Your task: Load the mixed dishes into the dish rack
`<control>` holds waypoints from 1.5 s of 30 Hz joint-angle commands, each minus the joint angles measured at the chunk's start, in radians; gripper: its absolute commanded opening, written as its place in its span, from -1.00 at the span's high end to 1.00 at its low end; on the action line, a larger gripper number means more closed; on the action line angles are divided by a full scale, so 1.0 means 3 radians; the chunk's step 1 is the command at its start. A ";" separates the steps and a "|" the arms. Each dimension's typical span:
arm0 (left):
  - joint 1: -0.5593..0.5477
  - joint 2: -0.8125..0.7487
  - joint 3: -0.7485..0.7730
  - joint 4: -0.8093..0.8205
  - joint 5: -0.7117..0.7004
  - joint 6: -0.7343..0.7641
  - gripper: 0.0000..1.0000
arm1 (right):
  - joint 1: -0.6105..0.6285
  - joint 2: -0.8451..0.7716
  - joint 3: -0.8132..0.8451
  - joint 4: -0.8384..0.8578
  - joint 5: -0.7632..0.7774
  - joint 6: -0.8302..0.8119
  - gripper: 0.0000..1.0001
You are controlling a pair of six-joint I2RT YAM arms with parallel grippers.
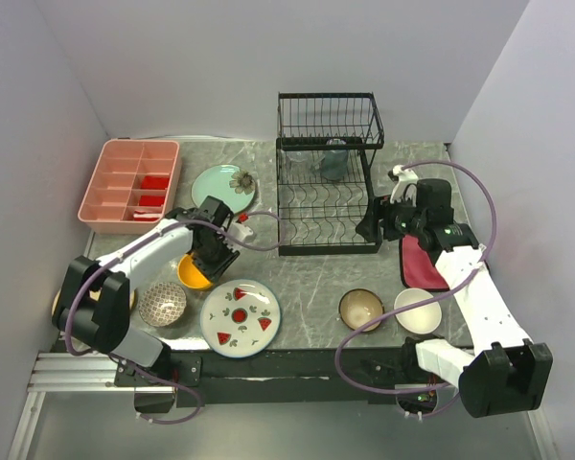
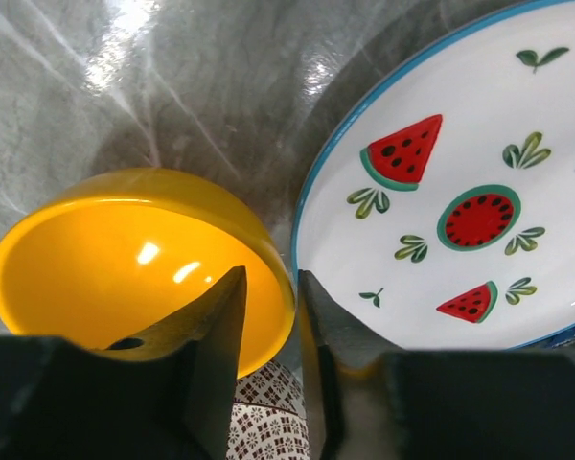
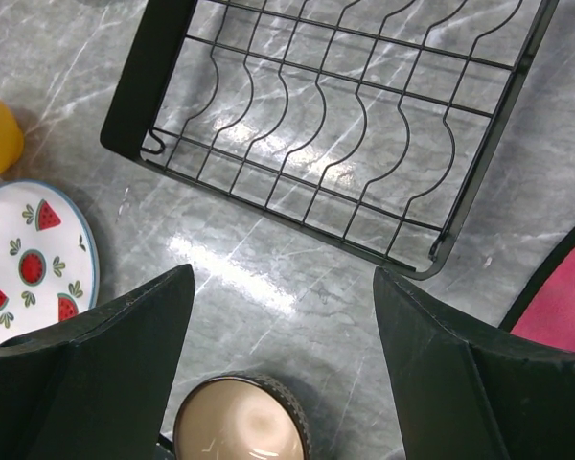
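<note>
Plainly the left hand (image 2: 271, 278) had its fingers set narrow across the rim of the orange bowl (image 2: 125, 259), one finger inside the glossy hollow and the other outside the wall. Whether the pads already pressed the rim could not be told from the wrist view. The bowl sat on the counter (image 2: 172, 86) directly under that hand, with the watermelon plate (image 2: 460, 192) just beside the outer finger and the patterned bowl (image 2: 268, 422) close behind the fingers. The dish rack (image 3: 134, 91) stood well apart from this hand, just ahead of the right hand (image 3: 283, 287), which hung wide and held nothing, a brown bowl (image 3: 241, 422) below it and the red cloth (image 3: 556, 307) off to its side. The main risk, as I judged it, was the pinch itself: a thin bite on a slick glazed rim could let the bowl pivot or slide free on lifting, because its weight hung to one side of the fingers. A swinging bowl could then strike the plate or the patterned bowl, both so near. Near the rack, the waiting right hand could also get in the way.
</note>
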 commanded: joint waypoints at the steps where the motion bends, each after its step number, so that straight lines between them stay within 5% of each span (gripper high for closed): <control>1: -0.0043 0.0001 0.0041 -0.0042 0.0085 0.0010 0.37 | -0.0032 -0.0112 -0.0030 0.0149 0.0060 -0.0073 -0.65; 8: -0.0038 -0.0101 0.0235 -0.0307 0.0074 0.0005 0.98 | -0.0063 -0.0112 0.0036 0.0067 0.0142 -0.0119 -0.66; 13: -0.0038 -0.0045 0.0925 -0.0742 0.0283 0.0046 0.99 | -0.0089 -0.0035 0.0250 -0.0076 0.0244 -0.0206 -0.66; 17: -0.0043 -0.0136 0.1370 -0.0411 0.0900 0.0015 0.99 | -0.0160 0.0057 0.0425 -0.0265 0.0387 -0.0278 -0.66; 19: -0.0043 -0.0351 0.1117 0.0160 0.1213 -0.0173 0.99 | -0.0196 0.0092 0.0522 -0.0337 0.0433 -0.0298 -0.67; 23: -0.0043 -0.0862 -0.0007 0.2580 0.1878 -0.1067 0.99 | -0.0283 0.0200 0.0696 -0.0602 0.0541 -0.0410 -0.67; 24: -0.0058 -0.0934 -0.0410 0.3599 0.2072 -0.1332 0.99 | -0.0288 0.0205 0.0721 -0.0638 0.0617 -0.0431 -0.67; 27: -0.0227 -0.0716 -0.0751 0.5051 0.2069 -0.2095 0.99 | -0.0288 0.0287 0.0834 -0.0812 0.0771 -0.0518 -0.67; 33: -0.0518 0.0220 -0.0512 0.6379 0.2033 -0.3251 0.99 | -0.0385 0.0251 0.0829 -0.0889 0.0960 -0.0600 -0.68; 45: -0.0963 0.1785 0.0643 0.7086 0.1732 -0.4238 0.99 | -0.0518 0.0036 0.0553 -0.0955 0.1149 -0.0636 -0.68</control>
